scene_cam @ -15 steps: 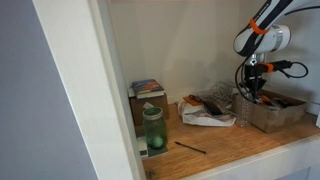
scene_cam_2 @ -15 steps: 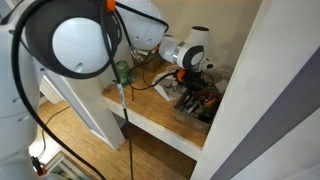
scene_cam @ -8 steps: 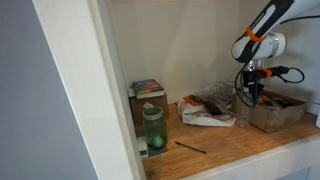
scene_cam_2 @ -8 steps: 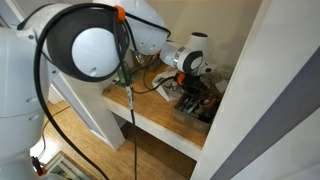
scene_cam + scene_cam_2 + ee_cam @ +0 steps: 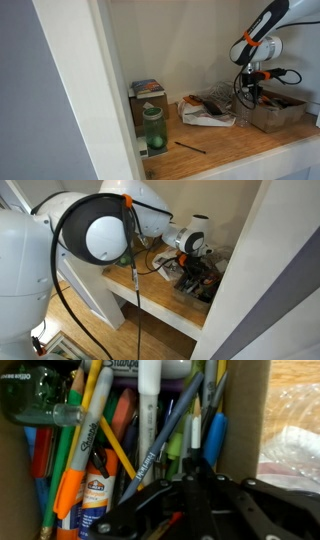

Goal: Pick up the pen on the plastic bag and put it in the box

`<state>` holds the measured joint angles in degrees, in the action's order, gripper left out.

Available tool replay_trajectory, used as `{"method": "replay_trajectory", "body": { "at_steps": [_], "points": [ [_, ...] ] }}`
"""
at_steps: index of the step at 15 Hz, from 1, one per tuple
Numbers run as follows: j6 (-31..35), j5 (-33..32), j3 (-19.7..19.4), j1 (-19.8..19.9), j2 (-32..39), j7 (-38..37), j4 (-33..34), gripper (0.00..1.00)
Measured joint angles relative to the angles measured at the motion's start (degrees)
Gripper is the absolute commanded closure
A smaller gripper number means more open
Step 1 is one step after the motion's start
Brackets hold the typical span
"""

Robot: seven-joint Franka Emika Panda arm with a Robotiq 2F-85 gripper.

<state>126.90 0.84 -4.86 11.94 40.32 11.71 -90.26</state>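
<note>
Cardboard box (image 5: 245, 410) crowded with pens and markers (image 5: 150, 400); gripper (image 5: 197, 488) hangs just above them, jaws nearly shut. Plastic bag (image 5: 295, 430) lies beside the box.

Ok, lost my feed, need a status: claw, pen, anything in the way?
Claw hovers over the box, nearly shut. Box crammed with pens and markers; cannot single out the task's one. Plastic bag beside box, nothing blocking seen.

Open cardboard box (image 5: 248, 420) crammed with pens (image 5: 150, 455)
</note>
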Motion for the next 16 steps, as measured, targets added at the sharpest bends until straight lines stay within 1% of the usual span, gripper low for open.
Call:
{"method": "replay_trajectory", "body": {
  "at_steps": [1, 3, 4, 6, 10, 12, 16],
  "points": [
    [-0.7, -0.2, 0.0, 0.0, 0.3, 0.0, 0.6, 0.65],
    [-2.0, -0.6, -0.1, 0.0, 1.0, 0.0, 1.7, 0.53],
    [-2.5, -1.0, -0.3, 0.0, 1.2, 0.0, 2.2, 0.45],
    [-3.0, -1.4, -0.7, 0.1, 1.5, 0.0, 2.9, 0.33],
    [-3.2, -1.4, -1.0, 0.2, 1.3, -0.1, 3.7, 0.03],
    [-3.2, -1.4, -1.2, 0.2, 0.6, -0.3, 3.7, 0.0],
    [-3.9, -1.4, -1.7, 0.1, -2.4, -2.0, 3.4, 0.0]
  ]
}}
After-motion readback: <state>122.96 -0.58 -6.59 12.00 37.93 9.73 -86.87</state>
